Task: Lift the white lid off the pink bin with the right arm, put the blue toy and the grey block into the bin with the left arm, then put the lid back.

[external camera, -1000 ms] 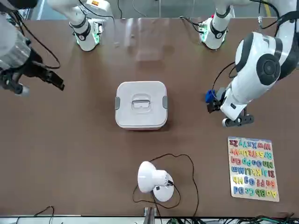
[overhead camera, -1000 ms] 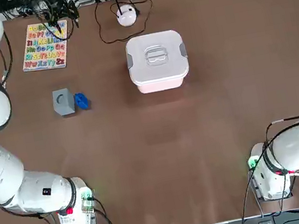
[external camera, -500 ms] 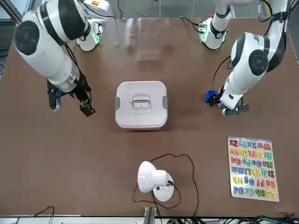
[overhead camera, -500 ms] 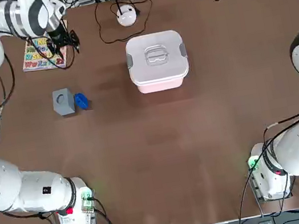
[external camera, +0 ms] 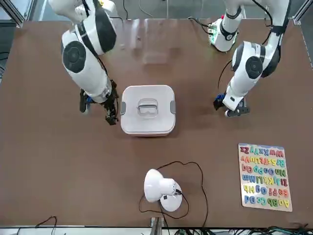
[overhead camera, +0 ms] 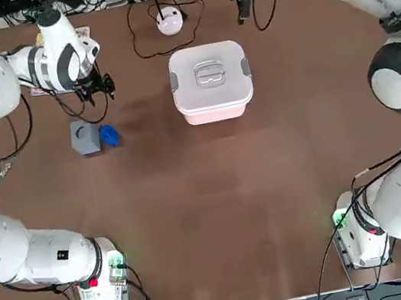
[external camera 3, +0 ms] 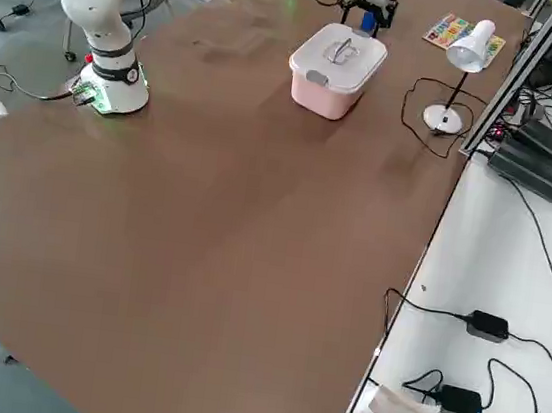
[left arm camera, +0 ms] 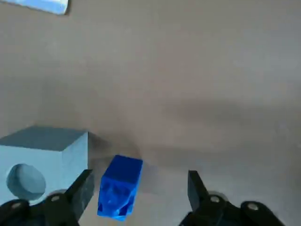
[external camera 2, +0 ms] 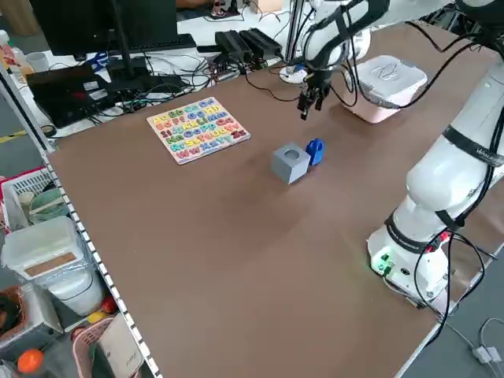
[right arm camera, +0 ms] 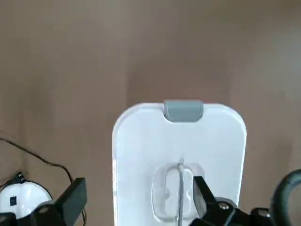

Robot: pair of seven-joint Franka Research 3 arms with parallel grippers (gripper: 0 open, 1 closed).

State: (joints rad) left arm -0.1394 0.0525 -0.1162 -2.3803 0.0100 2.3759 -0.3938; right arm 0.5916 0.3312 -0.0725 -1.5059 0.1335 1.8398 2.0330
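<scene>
Sitting closed, the white lid (overhead camera: 209, 73) covers the pink bin (overhead camera: 218, 109) mid-table. My right end effector (external camera: 112, 113) hangs above the bin, fingers (right arm camera: 75, 197) spread wide, clear of the lid. Well apart from the bin, the blue toy (overhead camera: 108, 135) lies close to the grey block (overhead camera: 85, 136). My left end effector (overhead camera: 95, 88) hovers over them, fingers (left arm camera: 83, 190) apart, empty. An alphabet puzzle (external camera: 263, 176) and a small round white device (overhead camera: 170, 22) lie beyond.
</scene>
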